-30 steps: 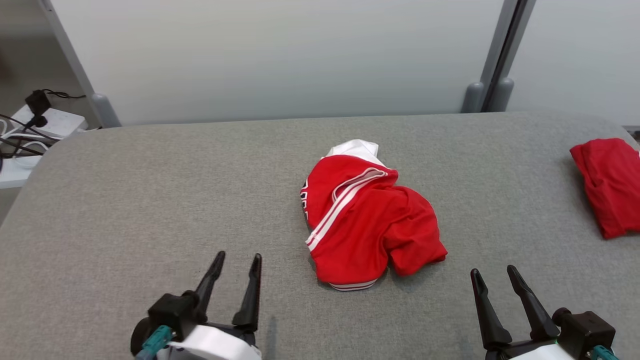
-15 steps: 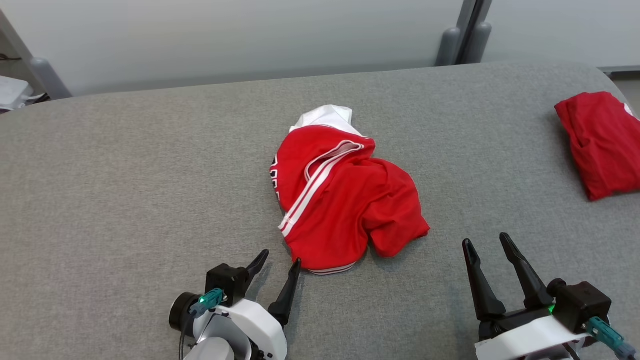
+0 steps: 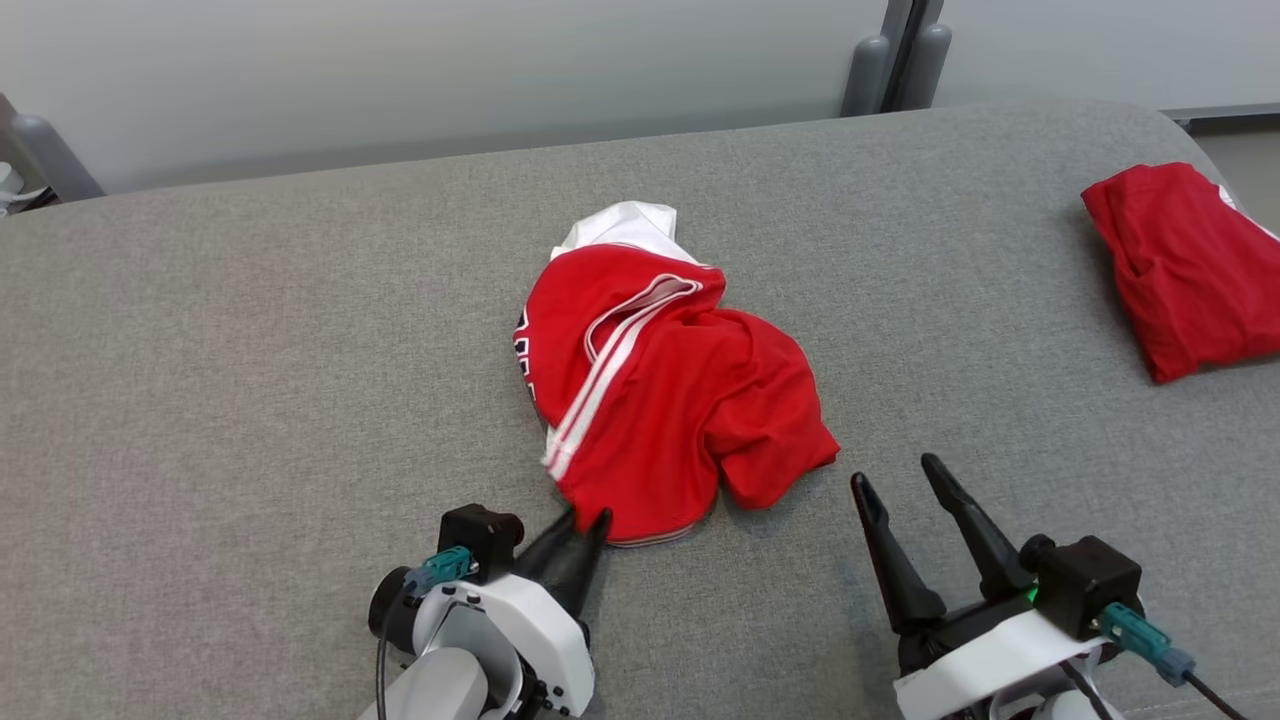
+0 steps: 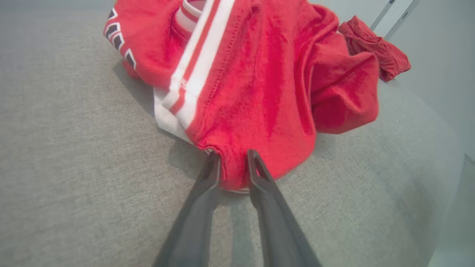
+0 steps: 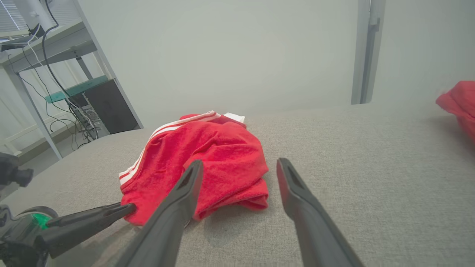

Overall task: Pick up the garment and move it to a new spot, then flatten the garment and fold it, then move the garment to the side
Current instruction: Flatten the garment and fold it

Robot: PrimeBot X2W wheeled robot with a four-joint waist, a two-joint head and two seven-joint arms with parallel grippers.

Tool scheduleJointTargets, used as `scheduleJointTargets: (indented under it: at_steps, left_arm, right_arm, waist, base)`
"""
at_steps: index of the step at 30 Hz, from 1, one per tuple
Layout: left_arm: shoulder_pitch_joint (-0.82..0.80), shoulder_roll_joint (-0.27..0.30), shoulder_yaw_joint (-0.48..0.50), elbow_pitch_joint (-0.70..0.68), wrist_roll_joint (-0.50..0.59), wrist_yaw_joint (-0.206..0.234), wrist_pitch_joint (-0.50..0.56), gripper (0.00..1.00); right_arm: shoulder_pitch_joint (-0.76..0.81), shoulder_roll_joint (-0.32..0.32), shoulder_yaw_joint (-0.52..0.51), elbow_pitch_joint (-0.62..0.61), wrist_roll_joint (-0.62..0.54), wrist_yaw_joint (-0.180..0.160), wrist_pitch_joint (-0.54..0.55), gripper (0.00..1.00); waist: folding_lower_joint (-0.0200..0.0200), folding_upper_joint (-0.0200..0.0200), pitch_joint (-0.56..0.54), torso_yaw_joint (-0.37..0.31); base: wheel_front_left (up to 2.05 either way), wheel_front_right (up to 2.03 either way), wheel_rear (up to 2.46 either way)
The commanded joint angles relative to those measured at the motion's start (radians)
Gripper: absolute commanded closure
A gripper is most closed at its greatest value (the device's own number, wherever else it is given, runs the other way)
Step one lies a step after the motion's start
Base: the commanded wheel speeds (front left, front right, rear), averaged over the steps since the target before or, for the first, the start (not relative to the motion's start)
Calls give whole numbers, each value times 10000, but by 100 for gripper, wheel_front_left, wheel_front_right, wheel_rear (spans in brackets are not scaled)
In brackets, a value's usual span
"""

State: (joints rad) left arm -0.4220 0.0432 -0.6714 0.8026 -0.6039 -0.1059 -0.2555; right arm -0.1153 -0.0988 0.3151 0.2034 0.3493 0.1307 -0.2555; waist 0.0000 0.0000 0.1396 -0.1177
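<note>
The garment is a crumpled red piece with white stripes and a white part at its far end, lying mid-table. My left gripper sits at its near hem, fingers drawn close together. In the left wrist view the left gripper pinches a bunch of red fabric at the hem. My right gripper stands open just right of the garment's near corner, apart from it. From the right wrist, the right gripper has the garment ahead and to its left, with nothing between its fingers.
A second red garment lies bunched at the table's far right edge. The grey fabric table stretches wide to the left. A pale wall with a grey post stands behind. Shelving with cables is off the table's left.
The head camera has shifted. My left gripper has moved right and down to the garment's near hem and narrowed from wide open onto the fabric. The right gripper has crept closer to the garment, still open.
</note>
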Motion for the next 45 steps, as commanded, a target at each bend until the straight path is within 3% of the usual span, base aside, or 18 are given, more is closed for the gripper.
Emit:
scheduleJointTargets:
  at_steps: [1, 4, 9, 18, 21, 28, 34, 38, 39, 40, 41, 45]
  left_arm:
    - [-406, 70, 216, -248, -102, -65, -63, 100]
    - [-423, 70, 469, -668, -151, -50, -63, 100]
    - [-200, 70, 1726, -1874, 480, 238, -63, 100]
    - [329, 70, 2837, -2948, 1437, 48, -63, 100]
    - [382, 70, 2901, -3161, 1489, -11, -63, 100]
    - [343, 70, 3077, -3837, 1669, -67, -63, 100]
    - [282, 70, 3628, -4213, 2147, 2, -63, 100]
    - [289, 70, 4094, -4514, 2389, -8, -63, 100]
    - [305, 70, 4202, -4604, 2421, -15, -63, 100]
    - [326, 70, 4295, -4683, 2448, -22, -63, 100]
    - [347, 70, 4370, -4738, 2471, -33, -63, 100]
    - [402, 70, 4559, -4965, 2402, -77, -63, 100]
  right_arm:
    - [-253, -80, 275, -174, 125, 0, -63, 0]
    - [-297, -130, 618, 188, 195, 0, -63, 0]
    - [-702, 30, 842, 1429, -170, 0, -63, 0]
    - [-1760, 409, 456, 3960, -910, 0, -63, 0]
    - [-2245, 466, 488, 4911, -746, 0, -63, 0]
    - [-3186, 483, 1135, 5779, 69, 0, -63, 0]
    - [-3964, 484, 1005, 7466, 154, 0, -63, 0]
    - [-4161, 485, 1194, 7584, 573, 0, -63, 0]
    - [-4184, 485, 1271, 7521, 642, 0, -63, 16]
    - [-4194, 485, 1361, 7470, 707, 0, -63, 73]
    - [-4198, 485, 1473, 7409, 757, 0, -63, 100]
    - [-4255, 485, 1530, 7166, 747, 0, -63, 100]
  waist:
    - [0, 0, -23, 26]
    - [0, 0, -90, 139]
    - [0, 0, -86, 527]
    - [0, 0, -173, 1377]
    - [0, 0, -185, 1483]
    - [0, 0, 56, 1656]
    - [0, 0, 342, 1902]
    - [0, 0, 488, 2019]
    - [0, 0, 510, 2034]
    - [0, 0, 527, 2048]
    - [0, 0, 531, 2058]
    - [0, 0, 505, 2017]
  base:
    - [0, 0, 0]
    - [0, 0, 0]
    - [0, 0, 0]
    - [0, 0, 0]
    - [0, 0, 0]
    - [0, 0, 0]
    - [0, 0, 0]
    - [0, 0, 0]
    - [0, 0, 0]
    - [0, 0, 0]
    - [0, 0, 0]
    - [0, 0, 0]
